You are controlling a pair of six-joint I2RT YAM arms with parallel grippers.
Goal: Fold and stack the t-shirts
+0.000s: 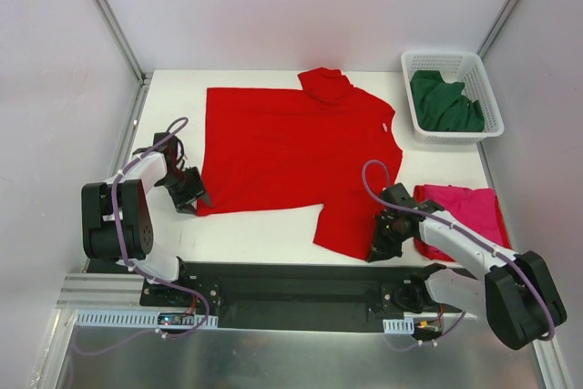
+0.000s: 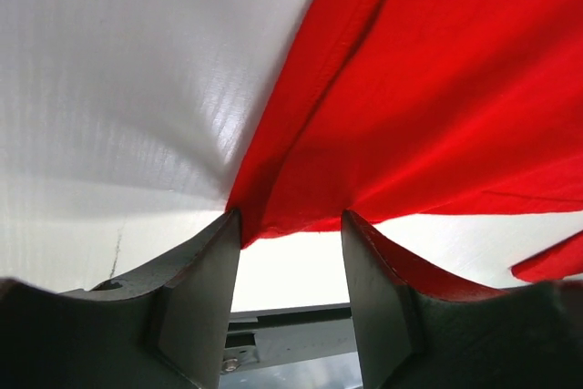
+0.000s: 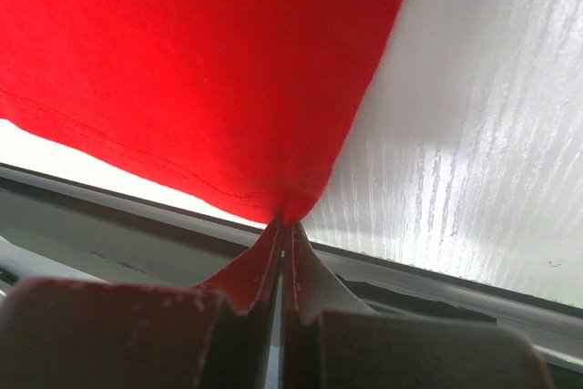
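Observation:
The red t-shirt [image 1: 291, 143] lies spread flat on the white table [image 1: 264, 234], one sleeve folded up at the far edge. My left gripper [image 1: 199, 196] sits at the shirt's near left corner. In the left wrist view its jaws stand apart, and the hem corner of the red t-shirt [image 2: 437, 88] reaches between the tips of the left gripper [image 2: 291, 220]. My right gripper [image 1: 376, 248] is shut on the near corner of the lower sleeve, and the right wrist view shows the right gripper [image 3: 284, 222] pinching the red cloth [image 3: 200, 70]. The magenta-pink t-shirt [image 1: 465, 211] lies folded at the right.
A white lattice basket [image 1: 408, 88] at the back right holds the crumpled dark green t-shirt [image 1: 444, 105]. The black mounting rail [image 1: 291, 284] runs along the near table edge on the near side of both grippers. Metal frame posts rise at the table's far corners.

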